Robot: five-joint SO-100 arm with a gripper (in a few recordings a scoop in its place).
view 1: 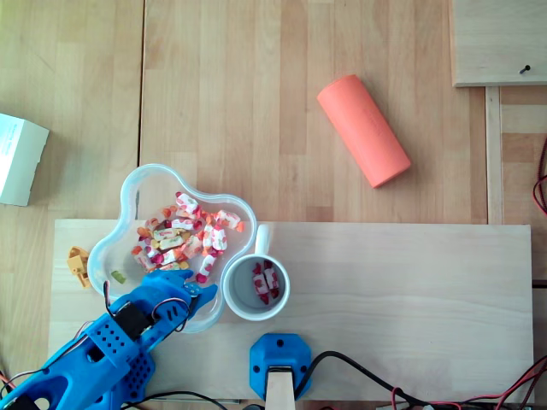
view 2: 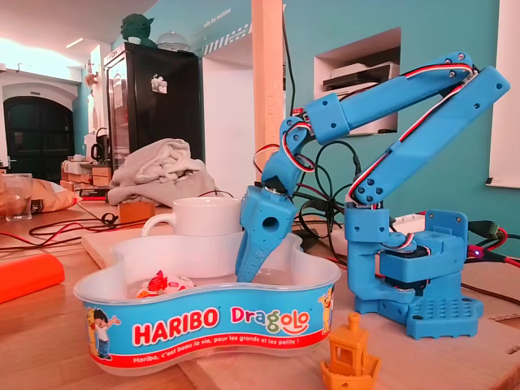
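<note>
Overhead view: blue arm comes in from 7 o'clock, gripper over the 5 o'clock rim of the clear Haribo tub, tips just inside and close to the wrapped candies piled toward the tub's middle and 2 o'clock side. Fixed view: gripper points steeply down into the tub, tips low behind the front wall, one candy lying at 9 o'clock of it. The fingers read as one tapered blue shape; cannot tell whether they are parted, pressed together or pinching a sweet. White mug stands touching the tub at its 4 o'clock in the overhead view, a few candies inside, handle toward 12 o'clock. Small orange boat figure sits just outside the tub at 9 o'clock. Orange cylinder lies well apart at 1 o'clock on the table. White box at the 10 o'clock edge. Tub, mug and arm base rest on a pale wooden board.
</note>
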